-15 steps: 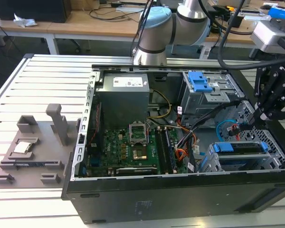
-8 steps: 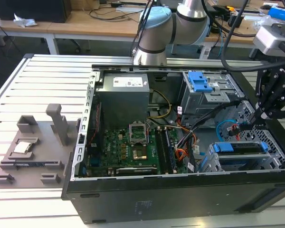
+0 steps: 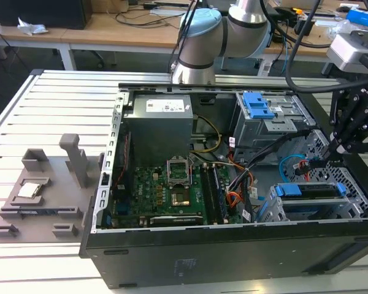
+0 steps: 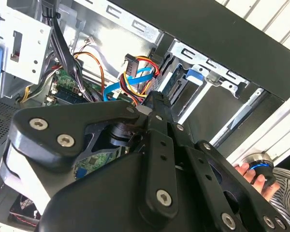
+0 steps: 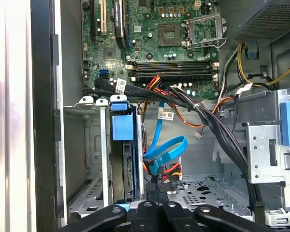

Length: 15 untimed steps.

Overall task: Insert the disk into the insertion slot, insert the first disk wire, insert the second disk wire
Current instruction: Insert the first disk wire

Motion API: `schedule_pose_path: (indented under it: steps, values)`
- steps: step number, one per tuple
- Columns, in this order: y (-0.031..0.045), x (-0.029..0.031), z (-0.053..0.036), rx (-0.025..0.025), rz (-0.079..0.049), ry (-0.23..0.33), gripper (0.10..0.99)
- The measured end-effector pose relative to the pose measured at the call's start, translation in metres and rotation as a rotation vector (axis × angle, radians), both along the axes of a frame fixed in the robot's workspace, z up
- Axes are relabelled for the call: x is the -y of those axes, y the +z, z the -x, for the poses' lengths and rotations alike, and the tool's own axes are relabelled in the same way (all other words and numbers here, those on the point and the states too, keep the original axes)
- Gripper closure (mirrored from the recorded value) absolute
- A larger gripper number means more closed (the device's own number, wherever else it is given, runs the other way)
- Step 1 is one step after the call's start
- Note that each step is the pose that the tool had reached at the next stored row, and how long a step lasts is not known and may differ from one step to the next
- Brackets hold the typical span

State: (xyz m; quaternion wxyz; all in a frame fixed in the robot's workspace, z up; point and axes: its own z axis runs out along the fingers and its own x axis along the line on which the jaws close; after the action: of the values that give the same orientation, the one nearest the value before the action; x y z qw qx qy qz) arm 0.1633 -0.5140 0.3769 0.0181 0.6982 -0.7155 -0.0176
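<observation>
The disk (image 5: 129, 164), a drive in a blue carrier (image 3: 310, 190), sits on edge inside the insertion slot (image 5: 94, 145), the silver perforated cage (image 3: 282, 211) at the case's near corner on the exterior view's right. My gripper (image 5: 158, 187) hangs just beside the disk's end, fingers close together and shut where the looping blue wire (image 5: 166, 147) ends in a black plug. A second black plug (image 4: 132, 63) with yellow, red and orange wires hangs free just beyond the fingertip (image 4: 154, 99). The cage's rim (image 4: 217, 77) and carrier handle (image 4: 193, 75) lie past it.
The open case holds a green motherboard (image 3: 165, 190), a grey power supply (image 3: 159, 122) and a taller bay with a blue latch (image 3: 257, 107). Thick black cable bundles (image 5: 217, 130) cross beside the gripper. A grey fixture (image 3: 37, 190) lies on the table. A person's hand (image 4: 249, 171) rests outside the case.
</observation>
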Motion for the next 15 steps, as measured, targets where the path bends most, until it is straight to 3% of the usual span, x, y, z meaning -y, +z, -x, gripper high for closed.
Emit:
schedule_pose_path:
  steps: [1, 2, 4, 15]
  values:
    - [0.0, 0.0, 0.0, 0.0, 0.0, 0.0, 0.918]
    - [-0.0001, 0.0, 0.0, 0.0, 0.0, 0.0, 0.918]
    - [-0.0001, 0.0, 0.0, 0.0, 0.0, 0.0, 0.784]
    - [-0.0059, -0.0005, 0.0, 0.0, 0.0, 0.0, 0.784]
